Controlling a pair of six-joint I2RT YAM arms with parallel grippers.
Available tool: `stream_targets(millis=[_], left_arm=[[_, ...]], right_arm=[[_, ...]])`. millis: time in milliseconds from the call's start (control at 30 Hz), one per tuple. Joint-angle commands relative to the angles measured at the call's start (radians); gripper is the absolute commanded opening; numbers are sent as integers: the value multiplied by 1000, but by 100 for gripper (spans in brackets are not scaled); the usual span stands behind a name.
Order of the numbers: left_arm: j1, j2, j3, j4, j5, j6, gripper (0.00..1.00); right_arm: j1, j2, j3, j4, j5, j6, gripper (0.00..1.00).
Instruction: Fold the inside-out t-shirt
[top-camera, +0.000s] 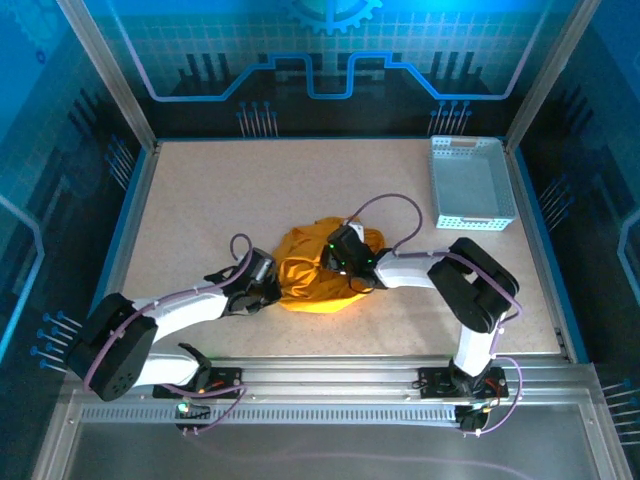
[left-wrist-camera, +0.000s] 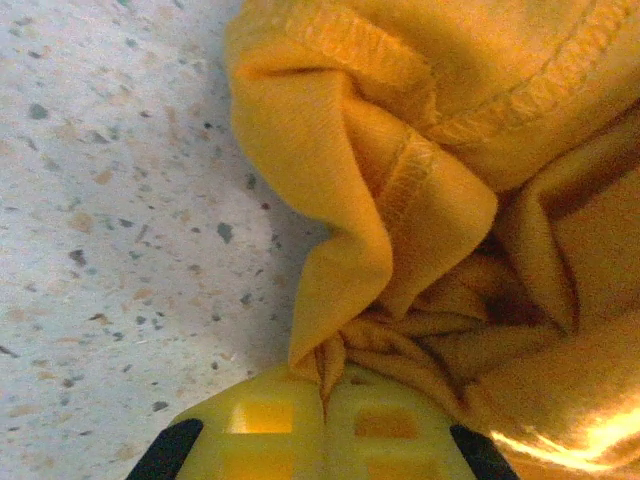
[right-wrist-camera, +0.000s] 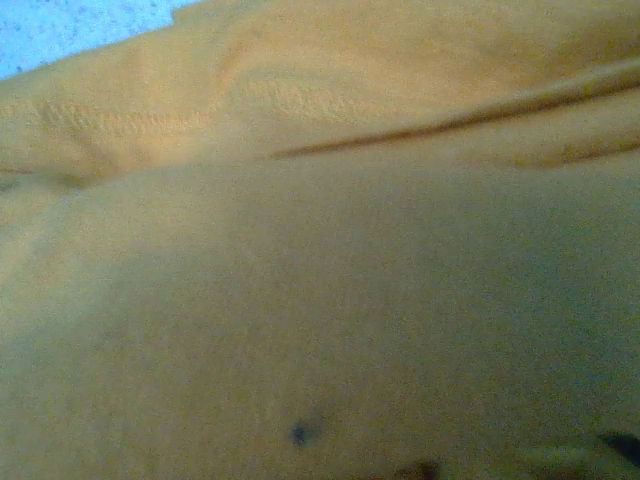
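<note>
On the top camera the inside-out t-shirt (top-camera: 312, 285) sits bunched at the centre of the bench (top-camera: 200, 190), with the left gripper (top-camera: 275, 285) at its left edge and the right gripper (top-camera: 335, 258) over its upper right part. On the left wrist camera, at the bottom edge, the left gripper (left-wrist-camera: 325, 400) is clamped on a gathered fold, so I judge a slow outward pull will spread the heap best. On the right wrist camera cloth lies close to the lens; I cannot tell whether that gripper is apart or together, so I would confirm a hem first.
</note>
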Motion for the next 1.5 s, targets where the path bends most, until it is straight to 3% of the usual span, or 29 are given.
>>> stream_targets(millis=[0, 167, 267, 533, 633, 733, 867, 933, 1000, 1067, 1167, 1200, 1267, 1400, 1467], left_arm=[[15, -16, 21, -106, -92, 24, 0], [95, -43, 9, -99, -119, 34, 0], [135, -56, 24, -131, -181, 37, 0], [337, -140, 7, -124, -171, 25, 0], [396, -204, -9, -88, -117, 41, 0], [406, -262, -20, -31, -67, 62, 0], [405, -180, 31, -72, -57, 98, 2], [403, -73, 93, -108, 12, 158, 14], [384, 6, 154, -181, 43, 190, 25], [336, 12, 205, -263, 4, 212, 38], [204, -112, 257, -389, -208, 222, 65], [155, -158, 285, -436, -303, 224, 69], [65, -216, 333, -461, -364, 271, 69], [-54, -161, 406, -399, -200, 400, 63], [-134, -80, 439, -396, -201, 457, 61]], right_arm=[[11, -86, -48, -19, -114, -24, 35], [5, -276, -103, 1, -214, -25, 8], [-35, -411, -169, 21, -289, -7, 0], [-174, -769, -268, -69, -447, 30, 0], [-234, -873, -289, -62, -532, 54, 0], [-253, -906, -294, -55, -601, 55, 0], [-281, -857, -357, -87, -527, 67, 0], [-284, -770, -366, -112, -486, 52, 0], [-283, -678, -372, -87, -483, 58, 0], [-280, -601, -365, -68, -471, 71, 0], [-275, -524, -333, -87, -421, 45, 5], [-277, -514, -327, -93, -401, 40, 5], [-281, -503, -313, -96, -385, 31, 5], [-278, -482, -267, -114, -389, 9, 4], [-283, -479, -262, -106, -392, 14, 3]])
